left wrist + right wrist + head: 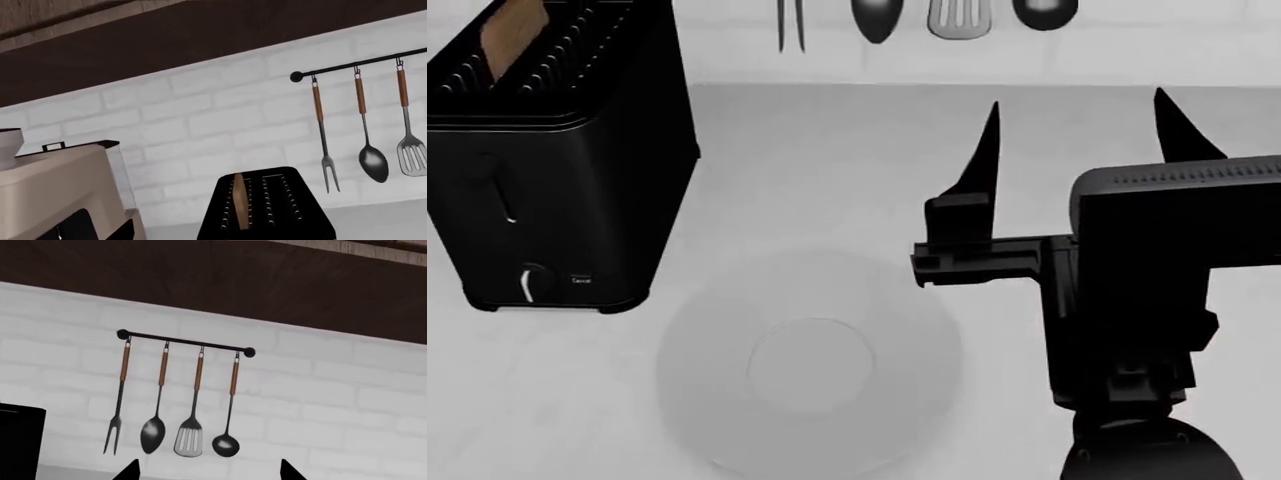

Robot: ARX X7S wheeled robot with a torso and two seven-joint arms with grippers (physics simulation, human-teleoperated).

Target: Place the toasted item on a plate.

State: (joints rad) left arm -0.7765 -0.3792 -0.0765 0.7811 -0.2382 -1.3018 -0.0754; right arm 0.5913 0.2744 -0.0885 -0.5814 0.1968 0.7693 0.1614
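Note:
The toast slice [513,35] stands upright in a slot of the black toaster [554,200] at the far left of the counter; it also shows in the left wrist view [239,200] in the toaster [267,210]. The white-grey plate [701,400] lies on the counter in front, right of the toaster. My right gripper [1077,125] is open and empty, fingers pointing at the back wall, right of and above the plate; its fingertips [128,471] show in the right wrist view. My left gripper is out of the head view.
Utensils hang on a wall rail [187,344] behind the counter: a fork, a spoon, a slotted turner [189,440] and a ladle. A beige appliance [60,195] stands left of the toaster in the left wrist view. A dark wooden cabinet [213,285] runs above.

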